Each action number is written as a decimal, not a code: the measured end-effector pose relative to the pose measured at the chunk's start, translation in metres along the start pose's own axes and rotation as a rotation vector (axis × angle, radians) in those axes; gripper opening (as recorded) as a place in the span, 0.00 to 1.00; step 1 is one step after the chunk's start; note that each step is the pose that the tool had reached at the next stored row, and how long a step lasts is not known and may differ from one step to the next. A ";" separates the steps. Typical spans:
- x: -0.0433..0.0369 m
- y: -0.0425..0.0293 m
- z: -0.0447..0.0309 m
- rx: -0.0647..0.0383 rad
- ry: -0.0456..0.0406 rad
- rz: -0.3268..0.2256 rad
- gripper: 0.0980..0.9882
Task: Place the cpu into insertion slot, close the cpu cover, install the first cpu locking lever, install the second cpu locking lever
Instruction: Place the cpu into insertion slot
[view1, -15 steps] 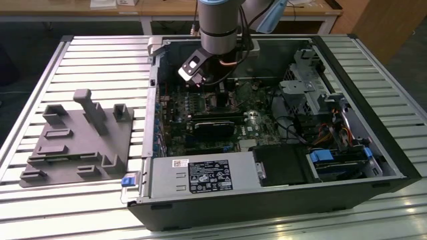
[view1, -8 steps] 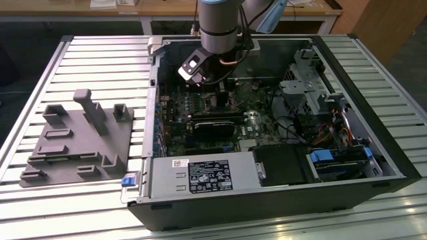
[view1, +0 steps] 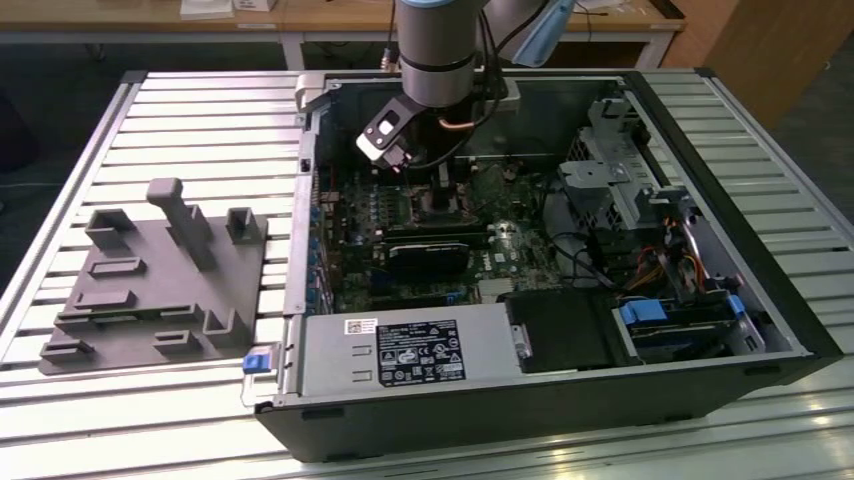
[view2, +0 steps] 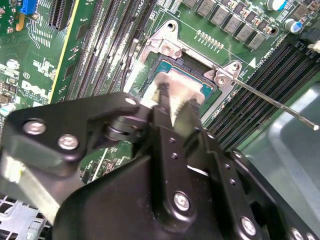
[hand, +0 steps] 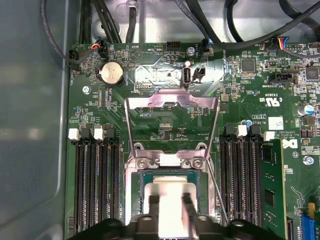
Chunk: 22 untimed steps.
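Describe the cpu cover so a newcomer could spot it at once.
On the green motherboard, find the socket between the two banks of black memory slots, where the cpu lies. The cpu cover is the thin grey metal frame standing open from the socket toward the coin battery; its square window shows board through it.

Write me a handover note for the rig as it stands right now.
Gripper: half open and closing, above the cpu, at the socket; seated or not, cannot tell.
The cpu cover: swung open, off the socket.
One locking lever: unlatched, sticking out from the socket.
Done: cpu brought to the socket.
Left: cover closed, both levers latched.
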<state>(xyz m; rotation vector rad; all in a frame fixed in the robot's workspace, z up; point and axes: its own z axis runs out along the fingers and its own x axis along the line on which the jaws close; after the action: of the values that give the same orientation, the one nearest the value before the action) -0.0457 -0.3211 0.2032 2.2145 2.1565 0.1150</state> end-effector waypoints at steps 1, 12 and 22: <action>0.0000 0.0000 0.0000 0.000 0.0000 0.000 0.22; 0.0000 0.0000 -0.0002 0.000 0.0000 0.000 0.01; 0.0003 0.0013 -0.0154 0.000 0.0000 0.000 0.01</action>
<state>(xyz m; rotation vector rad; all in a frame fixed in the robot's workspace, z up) -0.0457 -0.3211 0.2187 2.2145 2.1564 0.1151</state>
